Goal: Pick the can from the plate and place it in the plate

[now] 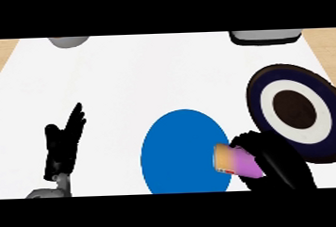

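An orange and purple can lies on its side over the right edge of the blue plate, with my right hand curled round its purple end. Behind the hand sits a dark plate with a white ring and a brown centre. My left hand rests open at the lower left, fingers pointing up, well apart from both plates.
A grey round object shows at the counter's far left edge. A grey and dark appliance stands at the far right edge. Wooden floor shows beyond the white counter's side edges.
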You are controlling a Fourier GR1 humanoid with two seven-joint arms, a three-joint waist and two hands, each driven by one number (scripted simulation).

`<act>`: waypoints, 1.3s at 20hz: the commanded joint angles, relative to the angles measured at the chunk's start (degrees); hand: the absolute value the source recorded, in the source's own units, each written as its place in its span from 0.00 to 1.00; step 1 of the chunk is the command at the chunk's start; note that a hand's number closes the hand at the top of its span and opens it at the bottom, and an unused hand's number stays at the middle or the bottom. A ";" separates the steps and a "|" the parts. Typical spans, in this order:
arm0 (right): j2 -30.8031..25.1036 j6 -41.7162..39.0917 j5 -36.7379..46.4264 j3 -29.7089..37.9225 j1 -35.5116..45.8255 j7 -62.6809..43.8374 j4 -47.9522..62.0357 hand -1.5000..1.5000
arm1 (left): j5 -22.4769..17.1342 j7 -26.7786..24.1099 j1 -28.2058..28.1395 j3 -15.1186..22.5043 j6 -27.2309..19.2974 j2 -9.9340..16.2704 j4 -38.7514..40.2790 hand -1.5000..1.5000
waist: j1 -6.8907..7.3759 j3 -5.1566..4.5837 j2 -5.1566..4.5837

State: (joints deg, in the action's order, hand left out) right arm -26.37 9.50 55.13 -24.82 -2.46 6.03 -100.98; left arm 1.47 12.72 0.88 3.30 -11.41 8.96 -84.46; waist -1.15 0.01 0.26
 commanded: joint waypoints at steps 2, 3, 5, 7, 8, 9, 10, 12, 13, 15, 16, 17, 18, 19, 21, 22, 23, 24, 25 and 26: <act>-0.24 7.33 -4.16 6.86 -4.69 0.51 -11.16 1.00 | -1.28 0.95 -0.54 -1.69 1.30 1.70 -1.73 0.50 | -0.25 0.00 0.14; -0.66 11.18 -3.80 8.91 -6.93 2.01 -10.21 1.00 | 0.31 1.03 -0.61 0.02 -0.04 0.19 -1.78 0.50 | -0.33 0.04 0.07; -2.82 9.05 -7.94 14.11 -7.40 0.81 -15.74 1.00 | -0.61 -0.01 -0.89 -1.22 1.19 1.14 -0.49 0.50 | -0.16 0.00 0.01; -2.05 6.95 -8.91 15.12 -10.22 -1.62 -19.68 1.00 | -0.68 1.73 2.17 -1.69 1.33 1.04 -0.20 0.50 | 0.21 -0.02 -0.09; -1.75 10.09 -10.75 17.15 -13.16 1.70 -16.87 1.00 | 0.07 -1.43 -2.31 -0.88 1.03 0.41 -0.92 0.50 | 0.49 0.00 -0.11; -2.12 7.48 -13.58 21.42 -5.78 -0.25 -13.50 1.00 | 0.52 3.36 0.32 -0.09 0.86 0.85 -4.16 0.50 | 0.98 0.02 -0.18; 0.45 8.46 -10.52 19.33 -7.05 -0.82 -11.28 1.00 | 2.22 1.91 3.80 0.20 -0.76 -1.00 0.87 0.50 | 0.78 -0.01 -0.27; -1.31 4.37 -14.36 23.19 -7.31 -2.29 -14.79 1.00 | 3.06 2.21 -2.74 2.79 -1.12 -2.39 -4.87 0.50 | 1.01 -0.01 -0.16; -1.53 6.37 -16.75 26.35 -4.11 1.70 -7.02 1.00 | -0.04 0.67 -2.51 -0.38 2.23 0.24 -3.18 0.50 | 1.26 0.01 -0.26; 0.46 1.98 -14.85 25.52 -1.77 -1.82 -9.26 1.00 | 1.60 -0.09 0.66 -0.62 1.39 -1.03 0.21 0.50 | 1.14 -0.02 -0.25; -1.45 3.64 -16.74 28.41 -1.13 3.19 -2.84 1.00 | -0.12 2.75 -0.05 -1.21 3.11 0.38 -2.60 0.50 | 1.29 0.00 -0.26; -1.93 3.34 -17.88 30.17 -0.95 2.83 -2.95 1.00 | 1.09 -0.59 -4.74 -0.68 1.82 0.11 -5.36 0.50 | 1.43 0.00 -0.22; -2.67 0.35 -19.22 31.31 3.27 1.66 -1.25 1.00 | 0.35 -1.31 -1.34 -1.39 3.76 0.26 -0.29 0.50 | 1.33 -0.02 -0.29; -0.23 3.21 -15.09 29.10 2.84 3.14 3.11 1.00 | 2.40 0.75 -0.76 0.00 1.37 -1.19 -2.39 0.50 | 1.36 0.00 -0.29; -2.57 2.46 -17.23 31.96 7.34 6.55 10.54 1.00 | 0.68 2.09 1.32 -1.86 3.05 0.39 -2.68 0.50 | 1.54 0.01 -0.37; -1.20 -0.07 -14.53 30.03 9.81 1.64 8.64 1.00 | 3.27 1.69 -1.75 0.36 0.98 -1.63 -3.85 0.50 | 1.51 -0.01 -0.29; -2.54 -0.08 -15.46 32.13 10.55 3.84 11.67 1.00 | 2.89 2.85 -0.11 -0.17 1.97 -0.89 -3.34 0.50 | 1.45 0.00 -0.31; -2.83 0.37 -14.27 31.45 14.41 4.35 17.40 1.00 | 1.24 1.58 1.47 -1.47 3.37 -0.35 -0.99 0.50 | 1.74 0.00 -0.42; -1.95 -1.24 -11.94 29.65 15.73 0.77 15.27 1.00 | 3.00 1.07 2.54 -0.21 1.00 -2.83 0.34 0.50 | 1.52 -0.02 -0.36; -2.58 0.01 -12.64 31.39 13.99 4.54 18.68 1.00 | 0.51 -1.11 1.81 -2.58 4.44 -0.50 2.55 0.50 | 1.44 -0.02 -0.37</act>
State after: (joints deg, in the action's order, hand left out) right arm -28.52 10.04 40.91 5.48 7.91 9.01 -89.80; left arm 3.16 13.59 1.50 2.31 -8.89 8.01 -85.41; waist 0.32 0.00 -0.07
